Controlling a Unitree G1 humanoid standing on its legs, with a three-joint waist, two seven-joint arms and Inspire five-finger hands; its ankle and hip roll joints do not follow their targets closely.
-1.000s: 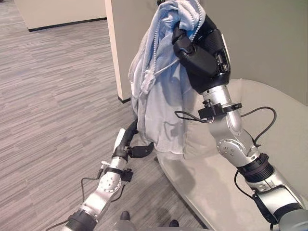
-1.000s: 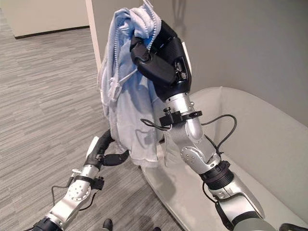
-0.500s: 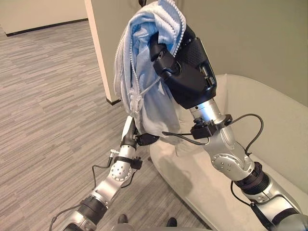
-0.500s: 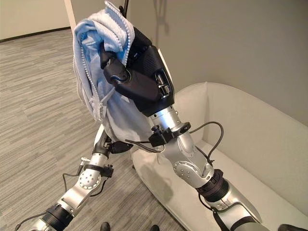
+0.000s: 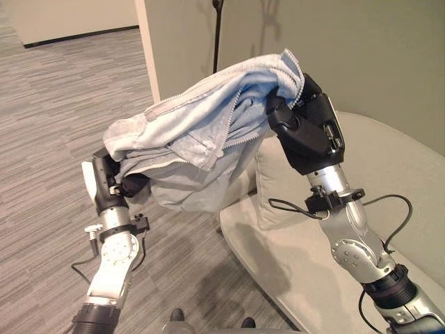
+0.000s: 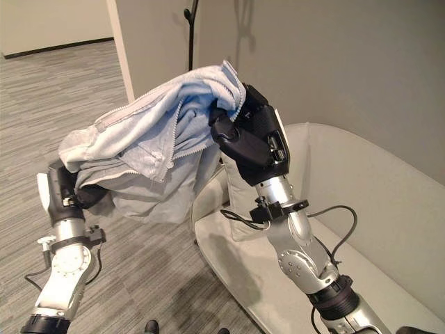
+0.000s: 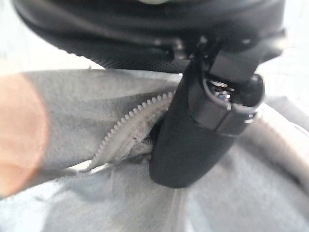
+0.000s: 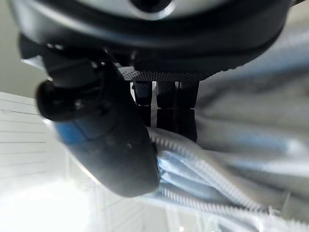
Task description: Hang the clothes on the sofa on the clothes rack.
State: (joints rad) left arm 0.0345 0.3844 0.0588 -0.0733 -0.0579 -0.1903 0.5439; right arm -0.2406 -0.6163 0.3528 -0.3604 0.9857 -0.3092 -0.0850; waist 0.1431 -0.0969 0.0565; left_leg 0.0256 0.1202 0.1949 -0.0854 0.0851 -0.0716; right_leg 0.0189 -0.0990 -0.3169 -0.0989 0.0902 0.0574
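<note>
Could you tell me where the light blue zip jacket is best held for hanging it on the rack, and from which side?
Judging by its pose, keep the present grips. The jacket is stretched between both hands: the right hand clamps the bunched zipper edge high up, the left hand pinches the lower end from underneath. The span between sags freely, so that part could probably drape over the rack pole behind.

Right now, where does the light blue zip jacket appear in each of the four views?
Left eye view: jacket stretched across the centre, between both hands.
Right eye view: left of centre.
Left wrist view: behind the thumb, zipper showing.
Right wrist view: bunched beside the fingers.
Shared landmark: the jacket's zipper teeth.
</note>
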